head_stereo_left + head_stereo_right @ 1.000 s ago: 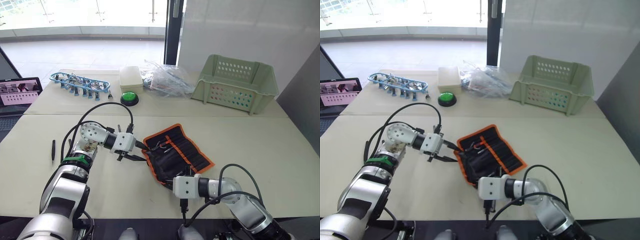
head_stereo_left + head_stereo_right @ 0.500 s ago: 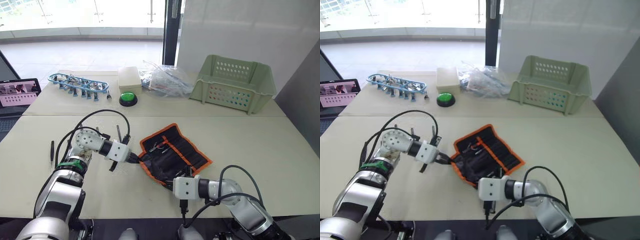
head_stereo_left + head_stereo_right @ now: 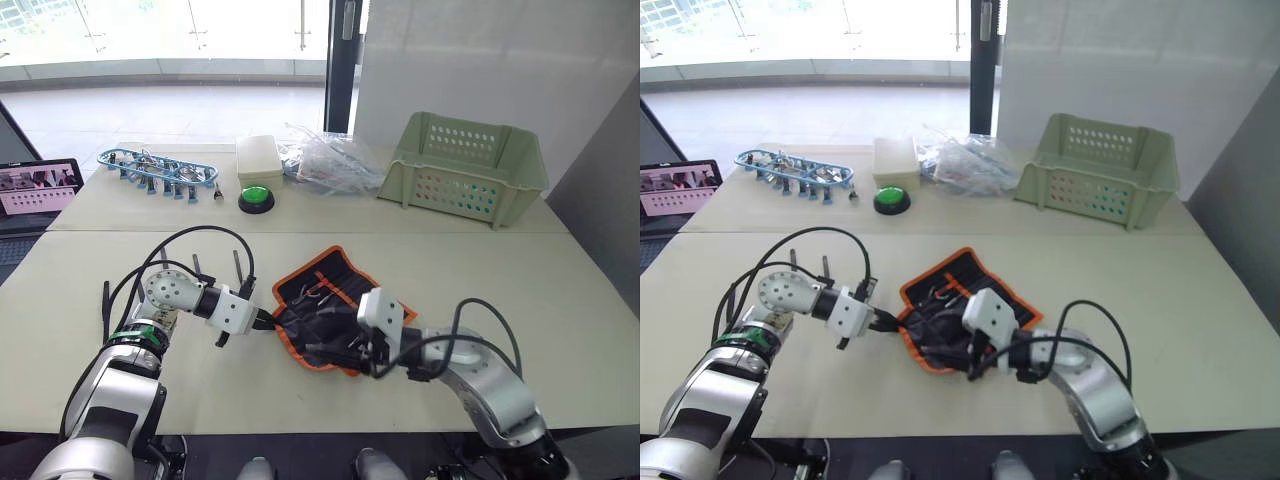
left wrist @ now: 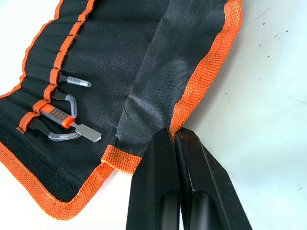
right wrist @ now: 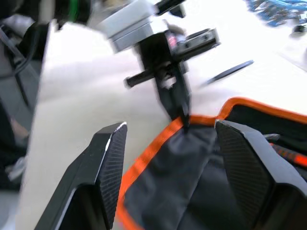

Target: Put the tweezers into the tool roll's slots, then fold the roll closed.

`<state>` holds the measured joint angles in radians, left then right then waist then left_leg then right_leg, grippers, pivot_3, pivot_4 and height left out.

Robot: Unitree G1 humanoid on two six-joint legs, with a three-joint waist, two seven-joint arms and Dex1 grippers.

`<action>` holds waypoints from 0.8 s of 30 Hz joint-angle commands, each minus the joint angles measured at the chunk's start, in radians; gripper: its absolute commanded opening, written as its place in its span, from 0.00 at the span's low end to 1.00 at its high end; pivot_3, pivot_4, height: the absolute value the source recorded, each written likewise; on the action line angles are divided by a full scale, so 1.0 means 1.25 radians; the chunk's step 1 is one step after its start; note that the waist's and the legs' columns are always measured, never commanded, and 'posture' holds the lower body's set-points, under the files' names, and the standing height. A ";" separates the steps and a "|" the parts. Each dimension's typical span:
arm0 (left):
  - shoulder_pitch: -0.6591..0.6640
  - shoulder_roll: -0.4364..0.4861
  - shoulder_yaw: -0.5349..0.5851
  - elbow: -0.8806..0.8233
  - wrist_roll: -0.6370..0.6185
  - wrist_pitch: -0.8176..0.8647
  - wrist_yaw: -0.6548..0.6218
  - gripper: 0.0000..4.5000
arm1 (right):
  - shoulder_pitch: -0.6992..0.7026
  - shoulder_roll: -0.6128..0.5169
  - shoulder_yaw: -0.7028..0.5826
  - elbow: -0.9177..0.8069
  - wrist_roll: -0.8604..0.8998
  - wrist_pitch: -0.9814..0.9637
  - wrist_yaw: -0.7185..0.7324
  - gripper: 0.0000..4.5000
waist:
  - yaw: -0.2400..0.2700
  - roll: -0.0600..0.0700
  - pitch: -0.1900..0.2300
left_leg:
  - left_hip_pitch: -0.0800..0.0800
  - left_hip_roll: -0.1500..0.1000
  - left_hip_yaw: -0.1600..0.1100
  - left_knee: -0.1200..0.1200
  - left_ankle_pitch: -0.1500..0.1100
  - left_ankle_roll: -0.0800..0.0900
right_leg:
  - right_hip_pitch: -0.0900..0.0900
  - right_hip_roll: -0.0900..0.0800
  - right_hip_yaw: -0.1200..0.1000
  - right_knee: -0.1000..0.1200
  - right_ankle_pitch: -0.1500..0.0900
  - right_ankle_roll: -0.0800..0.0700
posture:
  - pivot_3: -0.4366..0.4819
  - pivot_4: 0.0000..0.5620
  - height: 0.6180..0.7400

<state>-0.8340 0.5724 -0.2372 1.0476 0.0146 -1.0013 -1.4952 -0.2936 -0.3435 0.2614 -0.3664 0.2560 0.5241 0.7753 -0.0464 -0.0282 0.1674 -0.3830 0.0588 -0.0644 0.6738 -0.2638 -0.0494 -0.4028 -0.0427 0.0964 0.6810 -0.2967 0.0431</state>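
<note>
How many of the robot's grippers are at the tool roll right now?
2. The left gripper is shut on the tool roll's orange edge at its left corner. The right gripper is open above its near side. Nothing seems hidden.

One tool roll [image 3: 335, 310]. Several loose tweezers [image 3: 106, 299] on the table; four tools visible in the roll's slots [image 4: 57, 91]. One green basket [image 3: 464, 167]. One green button [image 3: 256, 197]. One blue-framed rack [image 3: 158, 169]. One white box [image 3: 259, 157].

The left gripper [image 3: 887, 324] pinches the tool roll [image 3: 985, 300] at its orange edge, jaws closed on the fabric. The right gripper [image 3: 960, 352] hovers over the roll just beyond those jaws, on a pale tabletop [image 3: 1160, 300].
</note>
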 commanded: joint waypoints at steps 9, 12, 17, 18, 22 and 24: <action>-0.002 0.028 -0.003 0.014 0.015 -0.015 0.025 0.00 | 0.089 0.011 0.059 0.091 -0.049 -0.040 -0.048 0.01 | 0.000 0.000 0.000 | -0.001 0.000 0.000 0.001 0.000 0.000 | -0.001 0.000 0.000 0.000 0.000 0.000 | 0.48 0.27 0.78; 0.003 0.029 -0.005 0.015 0.018 -0.010 0.031 0.00 | 0.092 0.003 0.084 0.128 -0.086 -0.024 -0.072 0.01 | 0.000 0.000 0.000 | -0.001 0.000 0.000 0.002 0.000 0.000 | 0.000 0.000 0.000 0.000 0.000 0.000 | 0.48 0.27 0.78; 0.014 0.031 0.008 -0.003 0.000 0.049 0.025 0.00 | 0.093 -0.010 0.094 0.148 -0.094 0.017 -0.076 0.01 | -0.001 0.001 -0.001 | 0.001 0.000 0.000 0.002 0.000 0.000 | 0.002 0.000 0.000 0.000 0.000 0.000 | 0.48 0.27 0.78; 0.022 0.036 0.014 -0.012 -0.017 0.059 0.005 0.00 | 0.094 -0.013 0.095 0.149 -0.095 0.028 -0.078 0.01 | -0.001 0.001 -0.001 | 0.002 0.000 0.000 0.002 0.000 0.000 | 0.002 0.000 0.000 0.000 0.000 0.000 | 0.48 0.27 0.78; 0.055 0.056 0.042 -0.058 -0.073 0.118 -0.027 0.26 | 0.096 -0.024 0.106 0.140 -0.093 0.033 -0.074 0.00 | -0.005 0.001 -0.001 | 0.004 0.000 0.000 0.001 0.000 0.000 | 0.004 0.000 0.000 0.000 0.000 0.001 | 0.48 0.27 0.78; 0.087 0.069 0.071 -0.119 -0.133 0.217 -0.049 0.42 | 0.095 -0.028 0.113 0.133 -0.093 0.034 -0.072 0.00 | -0.007 0.001 -0.001 | 0.004 0.000 0.000 0.001 0.000 0.000 | 0.004 0.000 0.000 0.000 0.000 0.001 | 0.48 0.27 0.78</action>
<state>-0.7423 0.6400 -0.1790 0.9544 -0.0923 -0.8103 -1.5291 -0.2089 -0.3504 0.3724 -0.2451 0.1717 0.5121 0.6870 -0.0551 -0.0275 0.1665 -0.3782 0.0593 -0.0647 0.6749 -0.2641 -0.0488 -0.3980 -0.0422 0.0964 0.6810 -0.2972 0.0438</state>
